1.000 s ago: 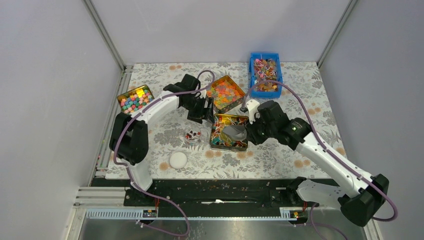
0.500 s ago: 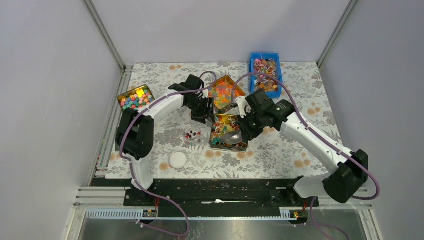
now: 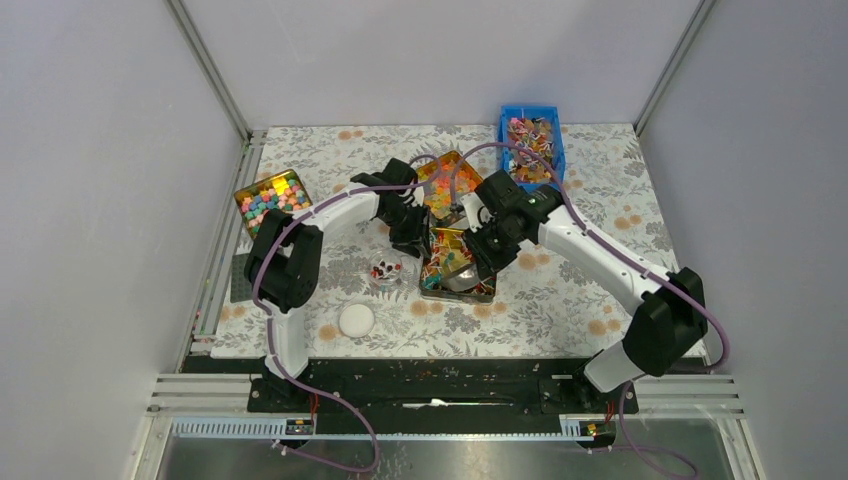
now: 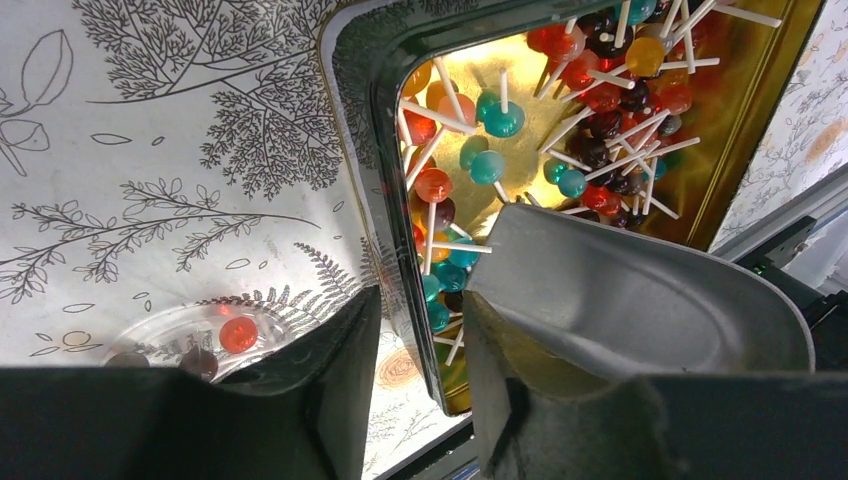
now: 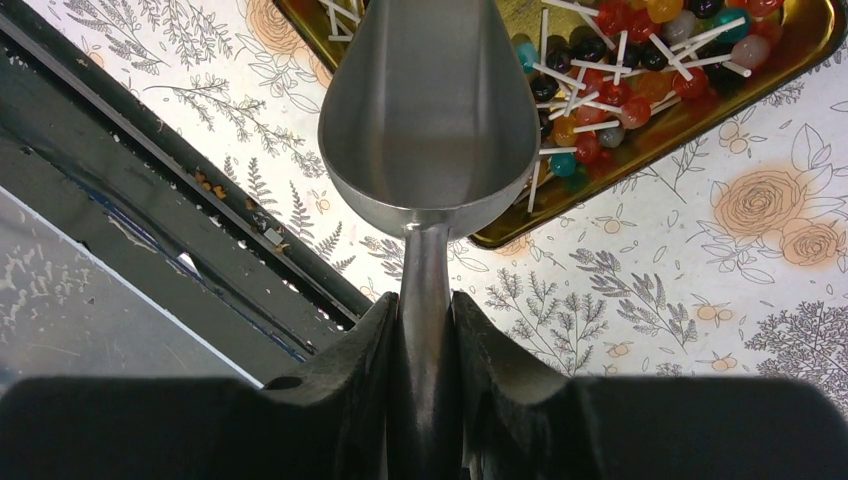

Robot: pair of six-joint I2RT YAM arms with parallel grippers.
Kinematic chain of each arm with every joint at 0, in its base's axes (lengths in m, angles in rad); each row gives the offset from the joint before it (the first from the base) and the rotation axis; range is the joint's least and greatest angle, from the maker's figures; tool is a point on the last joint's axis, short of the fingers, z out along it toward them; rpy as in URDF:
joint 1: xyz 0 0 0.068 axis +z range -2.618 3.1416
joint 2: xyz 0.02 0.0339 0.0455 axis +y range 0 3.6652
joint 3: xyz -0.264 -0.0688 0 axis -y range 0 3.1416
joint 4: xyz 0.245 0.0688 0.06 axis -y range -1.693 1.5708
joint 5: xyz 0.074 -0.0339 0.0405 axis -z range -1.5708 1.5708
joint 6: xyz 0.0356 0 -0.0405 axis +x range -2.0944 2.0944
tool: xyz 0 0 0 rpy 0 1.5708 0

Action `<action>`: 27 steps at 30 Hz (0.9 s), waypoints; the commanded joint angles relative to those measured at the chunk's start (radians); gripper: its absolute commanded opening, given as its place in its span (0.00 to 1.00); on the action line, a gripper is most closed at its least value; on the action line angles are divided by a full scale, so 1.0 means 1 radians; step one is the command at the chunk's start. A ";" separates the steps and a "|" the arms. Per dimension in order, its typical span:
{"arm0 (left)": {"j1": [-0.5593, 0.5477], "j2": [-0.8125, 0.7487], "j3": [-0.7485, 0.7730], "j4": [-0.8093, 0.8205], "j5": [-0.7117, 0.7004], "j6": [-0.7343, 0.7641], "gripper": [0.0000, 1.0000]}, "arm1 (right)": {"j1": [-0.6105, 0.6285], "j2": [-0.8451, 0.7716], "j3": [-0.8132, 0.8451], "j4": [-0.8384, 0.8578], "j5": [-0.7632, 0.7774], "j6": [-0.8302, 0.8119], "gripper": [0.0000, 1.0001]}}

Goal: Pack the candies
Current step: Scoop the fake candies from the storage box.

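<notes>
The candies (image 3: pixel 447 260) are small round sweets in red, orange, teal and dark colours on thin white sticks, and they fill a gold tin (image 3: pixel 433 237). My left gripper (image 3: pixel 420 243) is open and straddles the tin's left wall (image 4: pixel 385 200), with a gap on each side of the rim. My left wrist view shows it (image 4: pixel 420 370) over the candies (image 4: pixel 500 120). My right gripper (image 5: pixel 425 340) is shut on the handle of a metal scoop (image 5: pixel 430 110). The scoop's bowl is empty and hangs over the tin's near end (image 3: pixel 463 278).
A clear cup (image 3: pixel 387 270) with a few sweets stands left of the tin, and a white lid (image 3: pixel 356 320) lies nearer me. An orange-sweets tin (image 3: pixel 447 185), a blue bin (image 3: pixel 531 145) and a cube-sweets tin (image 3: pixel 270 197) stand further back.
My right arm has swung left but the scoop's bowl has barely moved in the tin. My left gripper has moved right to the tin's left wall.
</notes>
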 commanded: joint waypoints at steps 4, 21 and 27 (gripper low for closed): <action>-0.005 0.001 0.014 0.036 -0.010 -0.031 0.28 | -0.006 0.091 0.111 -0.075 -0.043 0.000 0.00; -0.010 0.005 -0.032 0.073 0.024 -0.094 0.05 | 0.002 0.117 -0.002 0.008 0.074 0.155 0.00; -0.010 0.011 -0.031 0.073 0.032 -0.095 0.04 | 0.009 0.087 -0.117 0.133 0.088 0.153 0.00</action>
